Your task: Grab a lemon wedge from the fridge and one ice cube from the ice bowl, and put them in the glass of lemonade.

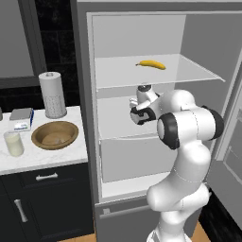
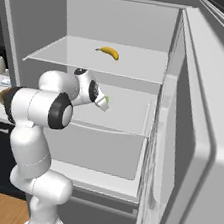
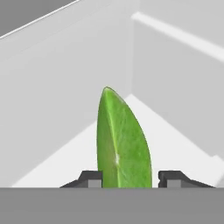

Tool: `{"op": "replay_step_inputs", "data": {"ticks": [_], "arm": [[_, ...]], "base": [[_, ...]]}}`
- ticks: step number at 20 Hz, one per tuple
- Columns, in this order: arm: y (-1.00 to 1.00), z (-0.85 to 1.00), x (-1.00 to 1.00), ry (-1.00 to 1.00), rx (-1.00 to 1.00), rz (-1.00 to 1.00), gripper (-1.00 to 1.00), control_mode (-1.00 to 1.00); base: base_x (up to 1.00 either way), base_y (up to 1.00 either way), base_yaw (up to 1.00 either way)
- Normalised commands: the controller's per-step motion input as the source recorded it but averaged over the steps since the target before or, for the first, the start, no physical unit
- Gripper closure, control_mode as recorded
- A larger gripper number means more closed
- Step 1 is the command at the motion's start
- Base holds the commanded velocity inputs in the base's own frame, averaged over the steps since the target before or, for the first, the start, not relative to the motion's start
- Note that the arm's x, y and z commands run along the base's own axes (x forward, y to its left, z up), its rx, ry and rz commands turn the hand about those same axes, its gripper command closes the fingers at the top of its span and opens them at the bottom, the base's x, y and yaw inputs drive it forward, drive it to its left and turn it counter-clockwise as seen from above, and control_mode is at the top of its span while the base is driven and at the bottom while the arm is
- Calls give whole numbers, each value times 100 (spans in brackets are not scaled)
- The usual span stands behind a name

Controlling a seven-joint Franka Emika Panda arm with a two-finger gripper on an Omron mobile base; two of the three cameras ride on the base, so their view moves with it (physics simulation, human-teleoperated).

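White fridge (image 1: 142, 42) walls and clear shelves face us in the left base view, its door swung open. A banana (image 1: 151, 64) lies on the upper shelf at twelve o'clock from our arm, which reaches in over the middle shelf. On the marble counter (image 1: 56, 156) at nine o'clock sit the wooden ice bowl (image 1: 55, 134), the glass of lemonade (image 1: 13, 143) just beside it, and a paper-towel roll (image 1: 52, 94) behind them.

From the right base view we see our gripper (image 2: 105, 102) over the middle shelf, a speck of the lemon wedge (image 2: 106, 98) at its tip, the banana (image 2: 108, 52) on the shelf above at twelve o'clock, and the open fridge door (image 2: 200, 141) at three o'clock.

Through the hand view the lemon wedge (image 3: 122, 140) stands upright, green, between our two fingertips (image 3: 89, 178), which sit either side at nine and three o'clock. A sliver of gap shows on the right side only, so we cannot tell whether the pincer grips the wedge yet. Behind it lie the white shelf floor and fridge walls.
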Motion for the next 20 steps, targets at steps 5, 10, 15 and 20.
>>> {"op": "replay_step_inputs", "data": {"ticks": [5,10,15,20], "arm": [[0,-52,-15,0,0,-2,100,-100],[0,-59,-44,2,0,-3,100,-100],[18,-87,-73,19,0,0,100,-100],[26,-74,-69,19,0,-2,100,-100]], "base": [[0,0,0],[0,0,0],[0,0,0],[0,0,0]]}}
